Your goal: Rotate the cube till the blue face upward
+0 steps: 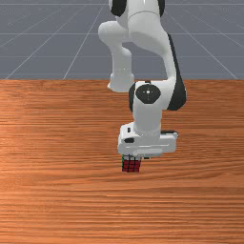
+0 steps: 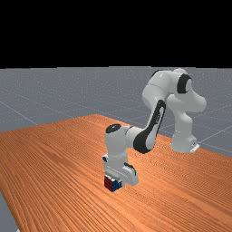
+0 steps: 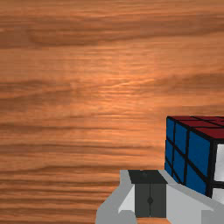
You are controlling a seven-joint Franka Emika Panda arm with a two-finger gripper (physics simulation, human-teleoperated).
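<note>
Arm (image 1: 147, 116) reaches over the table (image 1: 57, 200), gripper (image 3: 150, 200) low beside the cube (image 1: 131, 165), which sits on the wood under the front view's left part of the gripper body. Jaws pressed together, nothing between. Fingers (image 3: 142, 197) are just beside the blue face (image 3: 199, 151); contact can't be confirmed. White face (image 3: 220, 162) up, red face (image 1: 131, 167) toward the front view's camera, green face (image 1: 123, 162) at the front view's left.

Step in hand, as judged: tip the cube with the closed fingers. Blue should come up by a quarter roll toward the front view's left, green going under. Best to press high on the blue face, near its top edge; a low push likely just slides the cube. Push level with the face's middle, or it spins. Once it tilts, follow up and over slowly, easing off past the balance point so it doesn't roll on.

Room: bare table on the front view's left, plenty for the roll, table edges well apart. Tight spot is above: gripper body hangs close over the cube, so the rising edge could catch it; a bit more height probably helps. Pivot is the bottom green-side edge; it must not skid.
</note>
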